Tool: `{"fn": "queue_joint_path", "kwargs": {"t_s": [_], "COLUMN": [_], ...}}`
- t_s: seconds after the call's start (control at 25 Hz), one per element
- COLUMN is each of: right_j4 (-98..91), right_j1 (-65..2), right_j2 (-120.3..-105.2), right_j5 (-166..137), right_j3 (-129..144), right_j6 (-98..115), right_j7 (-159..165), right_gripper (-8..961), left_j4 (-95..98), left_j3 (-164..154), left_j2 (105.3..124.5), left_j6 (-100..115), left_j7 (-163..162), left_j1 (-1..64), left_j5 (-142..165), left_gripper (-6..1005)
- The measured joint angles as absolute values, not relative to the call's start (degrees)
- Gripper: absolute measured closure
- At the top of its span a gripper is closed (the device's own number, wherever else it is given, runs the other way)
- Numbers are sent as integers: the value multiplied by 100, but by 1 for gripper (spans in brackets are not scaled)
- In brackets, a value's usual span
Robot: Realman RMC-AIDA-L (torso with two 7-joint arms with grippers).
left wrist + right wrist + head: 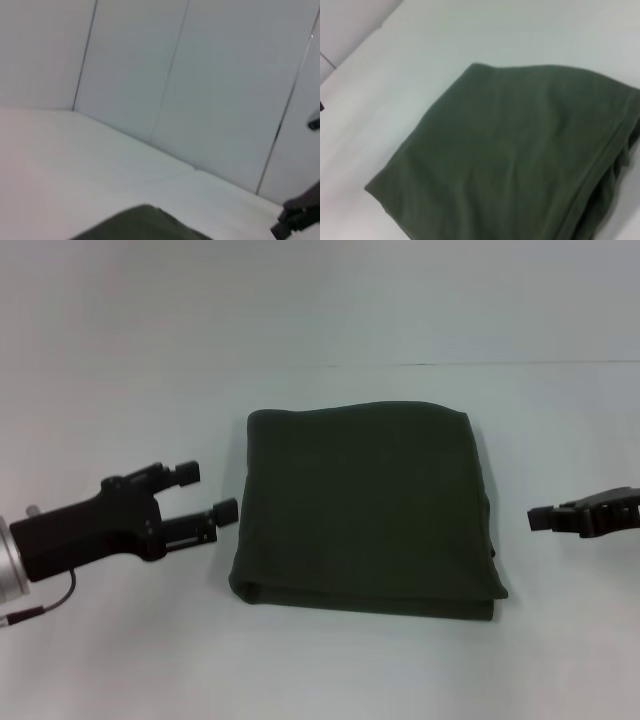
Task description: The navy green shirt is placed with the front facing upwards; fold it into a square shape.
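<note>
The navy green shirt (365, 505) lies folded into a rough square in the middle of the white table, plain side up, with its layered edges showing along the near and right sides. No lettering or label shows. My left gripper (207, 492) hovers just off the shirt's left edge, open and holding nothing. My right gripper (542, 518) hangs a short way off the shirt's right edge, apart from the cloth. The right wrist view is about half filled by the folded shirt (520, 150). In the left wrist view only a corner of the shirt (142, 225) shows, with the right gripper (300, 217) farther off.
The white table (120, 640) runs wide on all sides of the shirt. A pale panelled wall (200, 75) stands behind the table's far edge (450, 364).
</note>
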State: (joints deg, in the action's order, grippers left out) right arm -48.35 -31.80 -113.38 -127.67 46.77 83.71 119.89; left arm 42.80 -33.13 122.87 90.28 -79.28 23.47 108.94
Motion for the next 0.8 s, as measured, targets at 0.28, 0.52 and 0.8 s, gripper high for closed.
{"fn": "queue_joint_path", "kwargs": {"t_s": [0.28,0.52,0.8], "right_j4": [-4807,-4790,-4766], "right_j1": [-3288,-3325,-3323], "right_j2": [-11373,-11267,-11247], "right_j5": [-12748,-12747,-12778], "right_j3": [4405,4220,4254], "right_j6": [8504,8510,8340], "right_j7": [12142,12752,13013], "right_gripper": [880,659,372], "left_j4": [4264,4262,4262], "left_j3": [-3295,-3296,-3296], "left_j2": [12288,12304,12299], "left_j6": [8831,8803,8795], "left_j7": [-8134,-8145,-8142], "left_j1": [2409,2417,2417], "left_j5": [10692,10689,10686], "left_gripper": [122,122,121]}}
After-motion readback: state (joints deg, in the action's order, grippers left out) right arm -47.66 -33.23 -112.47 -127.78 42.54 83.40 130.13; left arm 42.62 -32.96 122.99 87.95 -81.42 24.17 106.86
